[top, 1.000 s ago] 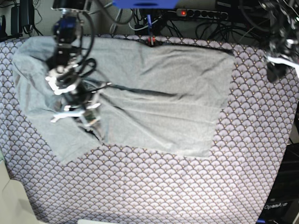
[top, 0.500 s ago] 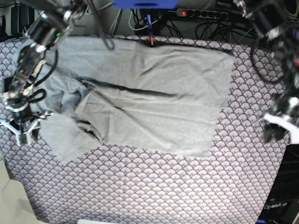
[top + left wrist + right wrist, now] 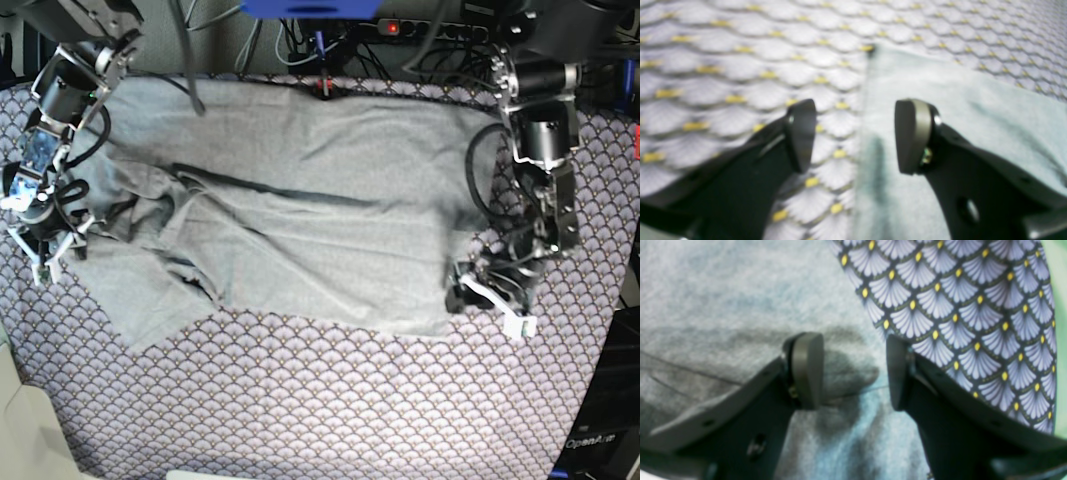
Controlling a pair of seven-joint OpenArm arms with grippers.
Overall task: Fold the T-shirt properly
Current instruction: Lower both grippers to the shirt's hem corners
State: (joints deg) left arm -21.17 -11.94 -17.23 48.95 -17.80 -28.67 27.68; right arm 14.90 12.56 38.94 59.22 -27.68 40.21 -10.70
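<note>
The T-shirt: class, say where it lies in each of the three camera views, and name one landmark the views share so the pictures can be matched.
Base view: the T-shirt spreads across the upper middle, from the left side to the right.
Left wrist view: its edge fills the right half, running up between the open left gripper.
Right wrist view: it covers the left and centre, under the open right gripper.
Shared landmark: the scallop-patterned cloth beneath it.

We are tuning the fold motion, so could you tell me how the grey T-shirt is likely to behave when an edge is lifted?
The T-shirt will probably be floppy: it already lies in soft creases and bunched folds near the right gripper. It looks thin and light, so a lifted edge should drape and trail. It may drag on the patterned cloth rather than slide freely.
</note>
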